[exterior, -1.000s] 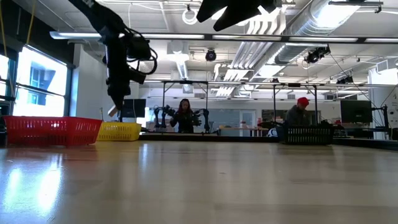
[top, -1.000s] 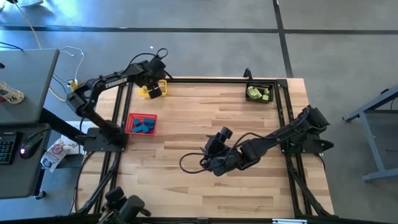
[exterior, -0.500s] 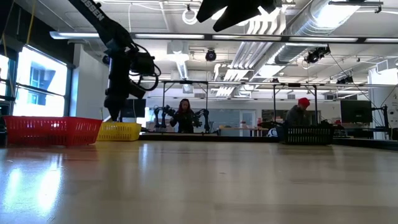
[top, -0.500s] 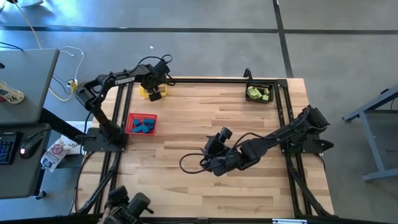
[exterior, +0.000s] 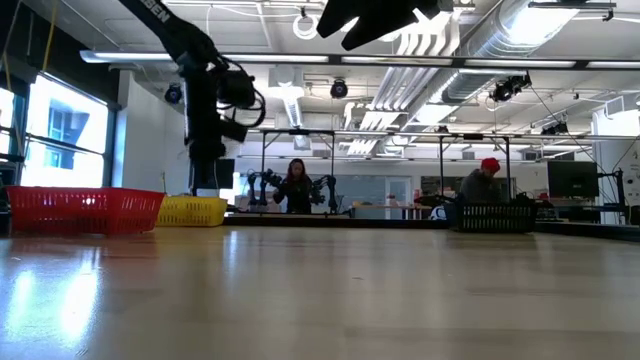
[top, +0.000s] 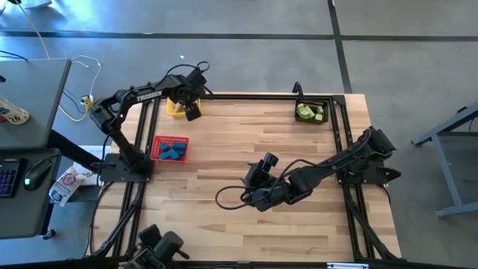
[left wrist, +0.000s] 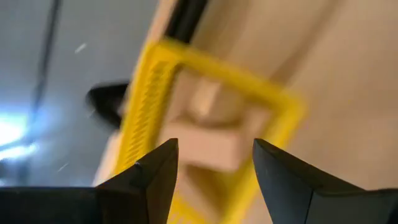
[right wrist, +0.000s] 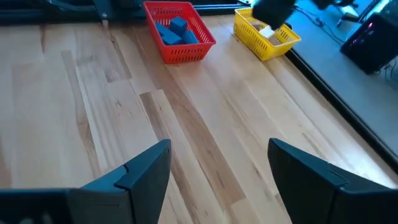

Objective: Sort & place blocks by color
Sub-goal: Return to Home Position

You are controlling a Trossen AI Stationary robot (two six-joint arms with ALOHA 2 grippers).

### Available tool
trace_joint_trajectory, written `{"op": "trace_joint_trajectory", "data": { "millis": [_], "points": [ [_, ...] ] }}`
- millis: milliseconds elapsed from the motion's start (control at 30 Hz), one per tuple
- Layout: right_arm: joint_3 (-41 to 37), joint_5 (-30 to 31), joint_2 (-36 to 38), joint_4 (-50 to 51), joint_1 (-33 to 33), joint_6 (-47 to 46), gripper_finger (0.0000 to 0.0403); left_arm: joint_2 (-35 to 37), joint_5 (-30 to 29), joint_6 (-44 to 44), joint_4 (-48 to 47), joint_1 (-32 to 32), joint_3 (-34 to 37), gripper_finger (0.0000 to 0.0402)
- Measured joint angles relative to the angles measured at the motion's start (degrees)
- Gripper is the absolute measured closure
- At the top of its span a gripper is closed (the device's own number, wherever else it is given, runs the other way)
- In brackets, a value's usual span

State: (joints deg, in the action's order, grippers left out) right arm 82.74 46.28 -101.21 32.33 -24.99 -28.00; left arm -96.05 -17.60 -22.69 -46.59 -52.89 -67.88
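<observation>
Tabletop (top: 246,149): nothing loose
Left gripper (left wrist: 215,144): over yellow basket (right wrist: 280,43), wide, empty
Tan blocks (left wrist: 211,134): binned; sorting seems done
Right gripper (right wrist: 219,144): mid-table, wide

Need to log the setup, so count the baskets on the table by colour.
red basket: 1
yellow basket: 1
black basket: 1
Total: 3
</observation>
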Motion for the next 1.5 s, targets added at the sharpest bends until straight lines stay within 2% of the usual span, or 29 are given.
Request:
{"op": "trace_joint_trajectory", "data": {
  "millis": [100,267,333,400,567,733,1000,1067,1267,1400,1500],
  "points": [
    [0.0,-0.32,0.0,0.12,0.0,4.27,0.0149,1.78,9.78,1.01,0.04,1.12,-1.41,0.021],
    [-0.04,0.09,1.38,0.31,0.99,5.41,0.0149,6.81,29.16,2.22,1.13,2.92,-1.59,0.021],
    [-0.04,0.13,2.43,0.42,1.75,6.09,0.0149,9.0,34.38,2.77,1.26,3.86,-1.59,0.0211],
    [-0.04,-0.76,3.36,0.51,2.74,7.12,0.0149,11.4,36.9,3.32,1.79,5.33,-1.59,0.0212],
    [-0.04,-5.66,6.1,0.07,6.16,10.75,0.0149,18.1,37.94,6.59,7.43,10.31,0.62,0.0212],
    [-0.04,-7.74,8.46,-0.11,10.36,15.16,0.0149,25.91,38.42,9.11,16.71,16.04,8.19,0.0212],
    [-0.04,-13.21,13.78,-0.43,17.22,21.4,0.0149,39.4,37.86,15.03,26.09,22.02,21.72,0.0212],
    [-0.04,-14.89,15.31,-1.11,19.12,22.94,0.0149,43.11,36.41,17.49,28.66,23.2,24.95,0.0212],
    [-0.02,-18.89,20.13,-3.78,23.87,27.56,0.0149,53.35,25.49,21.04,30.62,27.69,32.35,0.0212],
    [-0.53,-20.09,23.02,-2.98,25.64,28.89,0.0149,59.15,24.83,23.01,30.36,30.5,35.79,0.0212],
    [-3.97,-19.84,26.21,-1.74,25.79,28.61,0.0149,63.61,24.83,24.06,30.12,32.68,38.26,0.0212]
  ]
}}
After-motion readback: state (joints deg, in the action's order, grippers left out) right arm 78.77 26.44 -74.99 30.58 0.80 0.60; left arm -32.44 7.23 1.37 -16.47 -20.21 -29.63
